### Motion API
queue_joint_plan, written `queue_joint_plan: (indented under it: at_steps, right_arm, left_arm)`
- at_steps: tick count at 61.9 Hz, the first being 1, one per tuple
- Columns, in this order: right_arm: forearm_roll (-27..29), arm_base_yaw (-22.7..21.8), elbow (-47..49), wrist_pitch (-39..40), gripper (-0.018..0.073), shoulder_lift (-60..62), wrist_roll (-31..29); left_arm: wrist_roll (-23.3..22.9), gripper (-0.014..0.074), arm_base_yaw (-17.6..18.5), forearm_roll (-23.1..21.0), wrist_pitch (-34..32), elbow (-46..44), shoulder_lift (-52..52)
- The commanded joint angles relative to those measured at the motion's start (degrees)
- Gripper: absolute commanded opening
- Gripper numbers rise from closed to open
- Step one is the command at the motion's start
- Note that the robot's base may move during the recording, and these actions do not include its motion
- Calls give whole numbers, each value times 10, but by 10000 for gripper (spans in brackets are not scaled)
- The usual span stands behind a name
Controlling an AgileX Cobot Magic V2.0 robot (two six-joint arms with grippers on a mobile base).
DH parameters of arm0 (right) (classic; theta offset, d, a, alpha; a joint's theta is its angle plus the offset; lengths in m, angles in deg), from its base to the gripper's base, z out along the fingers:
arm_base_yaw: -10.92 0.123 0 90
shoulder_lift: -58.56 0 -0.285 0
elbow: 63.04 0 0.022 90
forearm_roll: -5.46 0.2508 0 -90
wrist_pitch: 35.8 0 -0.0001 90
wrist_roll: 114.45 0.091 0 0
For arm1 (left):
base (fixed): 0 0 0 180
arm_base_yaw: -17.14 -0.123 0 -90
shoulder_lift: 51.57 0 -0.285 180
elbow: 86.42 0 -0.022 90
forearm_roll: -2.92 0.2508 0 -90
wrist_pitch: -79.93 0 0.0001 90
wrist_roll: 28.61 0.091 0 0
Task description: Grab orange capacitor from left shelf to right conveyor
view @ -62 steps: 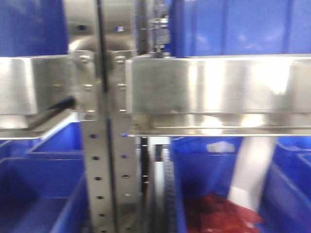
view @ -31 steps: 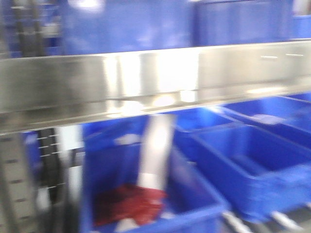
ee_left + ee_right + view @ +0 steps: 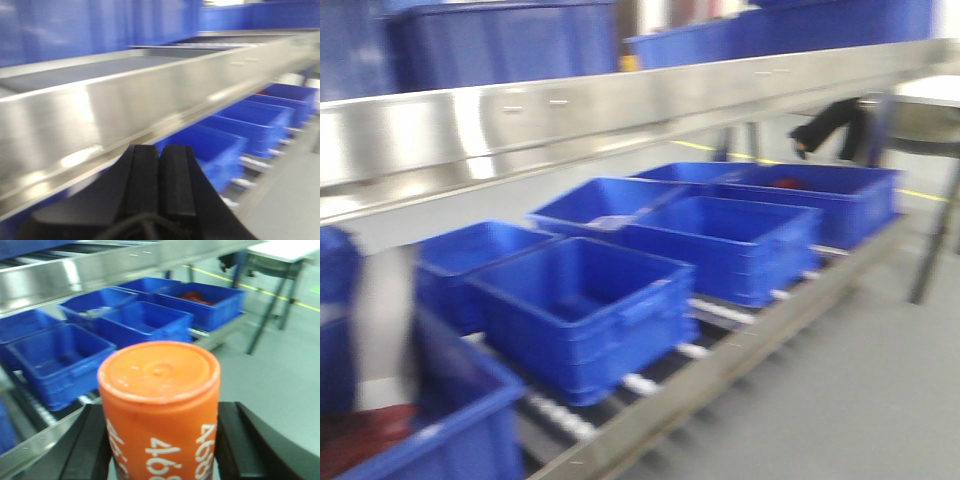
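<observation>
In the right wrist view, my right gripper (image 3: 159,440) is shut on the orange capacitor (image 3: 160,410), a cylinder with white digits, with black fingers (image 3: 85,445) on both sides of it. In the left wrist view, my left gripper (image 3: 160,170) is shut and empty, its two black pads pressed together below a steel shelf rail (image 3: 125,105). Neither gripper shows in the front view. No conveyor belt is identifiable in any view.
A steel shelf rail (image 3: 620,105) crosses the front view, with a row of blue bins (image 3: 585,310) on rollers below. A bin at lower left holds red parts (image 3: 360,435). Grey floor lies to the right, with a table (image 3: 285,255) at far right.
The front view has swung right: the shelf upright and the red-parts bin have slid left, and a row of blue bins and open floor have come into view.
</observation>
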Motion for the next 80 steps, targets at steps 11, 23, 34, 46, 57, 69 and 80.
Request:
queue_joint_plan:
  at_steps: [11, 23, 34, 46, 57, 69, 80]
  right_arm:
    - [-5, -1, 18, 51, 126, -8, -1]
    - [-5, -1, 18, 51, 126, -8, -1]
    - [-5, -1, 18, 51, 126, -8, -1]
    - [-5, -1, 18, 51, 126, -8, -1]
    - [-5, -1, 18, 51, 126, -8, -1]
    - [-5, -1, 18, 51, 126, -8, -1]
    - [-5, -1, 18, 51, 126, -8, -1]
  left_arm:
    - [-1, -127, 2, -1, -52, -3, 7]
    - [-1, -127, 2, -1, -52, -3, 7]
    - [-1, -127, 2, -1, -52, -3, 7]
    - [-1, -127, 1, -1, -52, -3, 7]
    - [-1, -127, 0, -1, -52, -3, 7]
    - [-1, -127, -24, -1, -52, -3, 7]
    - [-1, -127, -35, -1, -52, -3, 7]
